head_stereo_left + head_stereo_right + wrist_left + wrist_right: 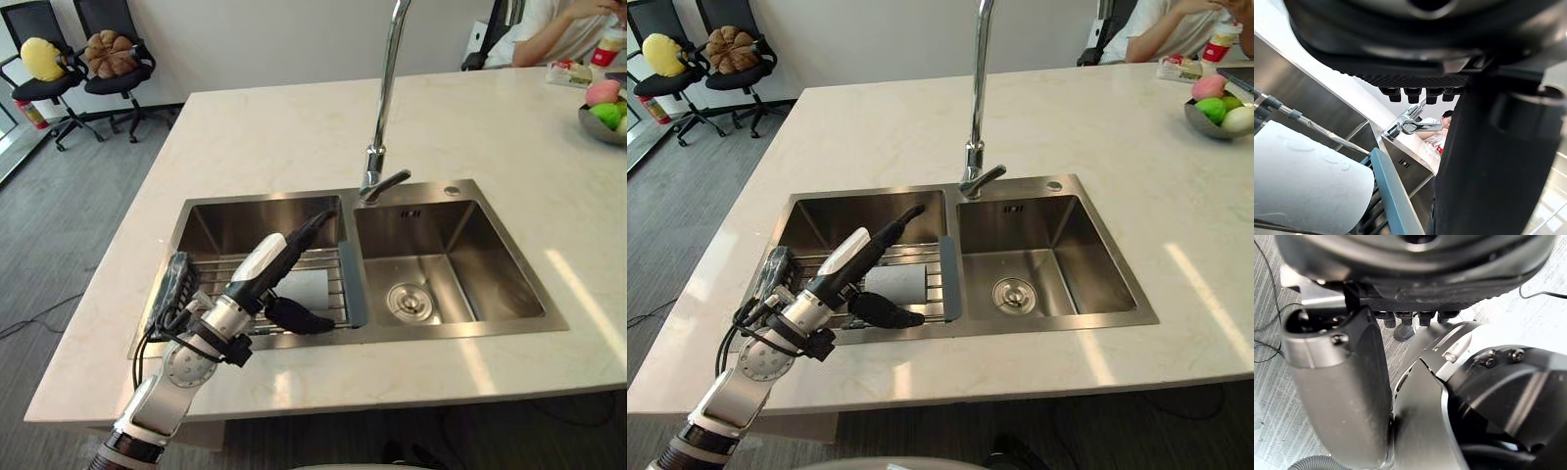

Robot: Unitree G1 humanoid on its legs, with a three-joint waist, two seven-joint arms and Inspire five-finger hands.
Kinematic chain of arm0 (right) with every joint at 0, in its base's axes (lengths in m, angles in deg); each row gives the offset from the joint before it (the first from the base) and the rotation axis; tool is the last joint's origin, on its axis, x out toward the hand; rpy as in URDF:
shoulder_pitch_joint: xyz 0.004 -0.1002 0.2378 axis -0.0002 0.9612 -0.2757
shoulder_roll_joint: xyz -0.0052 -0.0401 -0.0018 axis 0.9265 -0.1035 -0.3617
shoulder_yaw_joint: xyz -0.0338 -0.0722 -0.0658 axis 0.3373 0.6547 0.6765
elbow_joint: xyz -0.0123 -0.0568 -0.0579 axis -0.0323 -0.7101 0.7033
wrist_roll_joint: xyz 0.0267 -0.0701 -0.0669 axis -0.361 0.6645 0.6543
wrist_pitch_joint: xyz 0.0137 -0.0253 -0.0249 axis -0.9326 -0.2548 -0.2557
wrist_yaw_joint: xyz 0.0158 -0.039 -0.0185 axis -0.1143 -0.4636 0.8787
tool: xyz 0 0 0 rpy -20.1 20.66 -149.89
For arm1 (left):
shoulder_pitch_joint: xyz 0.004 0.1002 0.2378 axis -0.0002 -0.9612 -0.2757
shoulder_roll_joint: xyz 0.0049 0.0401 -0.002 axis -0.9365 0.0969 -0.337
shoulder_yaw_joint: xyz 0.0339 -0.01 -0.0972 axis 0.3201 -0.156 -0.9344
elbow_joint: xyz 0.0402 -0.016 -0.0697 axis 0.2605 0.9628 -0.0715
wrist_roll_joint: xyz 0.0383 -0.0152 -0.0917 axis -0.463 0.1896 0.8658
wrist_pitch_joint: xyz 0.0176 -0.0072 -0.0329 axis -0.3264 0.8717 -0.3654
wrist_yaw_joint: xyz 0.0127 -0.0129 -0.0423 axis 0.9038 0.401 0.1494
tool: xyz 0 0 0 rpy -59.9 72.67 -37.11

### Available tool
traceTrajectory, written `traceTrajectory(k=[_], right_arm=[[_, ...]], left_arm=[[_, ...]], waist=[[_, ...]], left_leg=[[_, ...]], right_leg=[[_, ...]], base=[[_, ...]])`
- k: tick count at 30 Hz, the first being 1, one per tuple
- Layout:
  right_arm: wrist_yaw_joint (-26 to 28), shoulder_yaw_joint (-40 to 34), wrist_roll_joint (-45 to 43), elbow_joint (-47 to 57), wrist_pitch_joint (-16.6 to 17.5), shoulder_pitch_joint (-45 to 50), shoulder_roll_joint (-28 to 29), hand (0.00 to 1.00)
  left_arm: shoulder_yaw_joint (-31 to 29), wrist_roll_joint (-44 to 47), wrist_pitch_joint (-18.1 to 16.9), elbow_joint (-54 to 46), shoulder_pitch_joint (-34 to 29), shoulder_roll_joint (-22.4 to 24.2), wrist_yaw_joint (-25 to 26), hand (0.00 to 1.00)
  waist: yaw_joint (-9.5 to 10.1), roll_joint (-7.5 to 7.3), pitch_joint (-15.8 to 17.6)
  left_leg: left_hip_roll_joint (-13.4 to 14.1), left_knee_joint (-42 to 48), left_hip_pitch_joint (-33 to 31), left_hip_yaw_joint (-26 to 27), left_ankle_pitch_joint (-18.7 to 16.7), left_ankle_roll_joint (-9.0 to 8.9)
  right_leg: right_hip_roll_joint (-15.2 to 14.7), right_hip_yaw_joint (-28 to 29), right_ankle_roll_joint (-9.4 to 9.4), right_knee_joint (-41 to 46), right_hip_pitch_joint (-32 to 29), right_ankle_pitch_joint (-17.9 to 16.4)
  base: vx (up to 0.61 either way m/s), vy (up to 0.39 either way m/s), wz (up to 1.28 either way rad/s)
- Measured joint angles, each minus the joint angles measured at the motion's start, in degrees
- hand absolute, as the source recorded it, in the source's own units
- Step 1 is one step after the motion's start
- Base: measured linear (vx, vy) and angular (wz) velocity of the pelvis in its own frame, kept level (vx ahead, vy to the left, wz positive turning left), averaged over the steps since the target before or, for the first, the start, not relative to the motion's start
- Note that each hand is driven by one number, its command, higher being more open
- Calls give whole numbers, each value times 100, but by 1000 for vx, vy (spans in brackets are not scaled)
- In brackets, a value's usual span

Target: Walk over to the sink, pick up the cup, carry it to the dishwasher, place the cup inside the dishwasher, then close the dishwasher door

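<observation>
A white cup (893, 283) lies on its side on a wire rack (328, 262) in the left basin of the steel sink (460, 328). My left hand (261, 260) reaches over that basin from the near left. Its fingers (312, 227) are stretched straight above the cup and its thumb (299, 318) is spread out on the near side. The hand is open and just above the cup, and I cannot tell if it touches. In the left wrist view the cup (1303, 181) sits close under the palm. My right hand (1337, 382) hangs low over the floor, fingers relaxed.
A tall faucet (387, 98) rises behind the divider between the basins. The right basin's drain (409, 301) is bare. The rack's dark end piece rests on the sink's left rim. A fruit bowl (605, 116) and a seated person (563, 29) are far right; office chairs (113, 59) stand far left.
</observation>
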Motion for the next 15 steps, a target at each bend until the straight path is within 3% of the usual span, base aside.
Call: traceTrajectory(k=[5, 15], right_arm=[[6, 17, 0, 80, -14, -4, -37, 100], [-11, 116, 2, 135, -275, -69, -157, 100]], left_arm=[[107, 56, 249, 378, 125, -136, -122, 100], [108, 73, 259, 387, 207, -391, -121, 100]], waist=[[-80, 73, 35], [-80, 76, 35]], left_leg=[[19, 1, -14, 55, -21, -12], [5, 8, 27, 118, -52, -10]], right_leg=[[25, 55, -1, 0, -56, 2], [11, 17, 12, 0, -52, 22]], base=[[-7, 4, -8], [-4, 5, -3]])
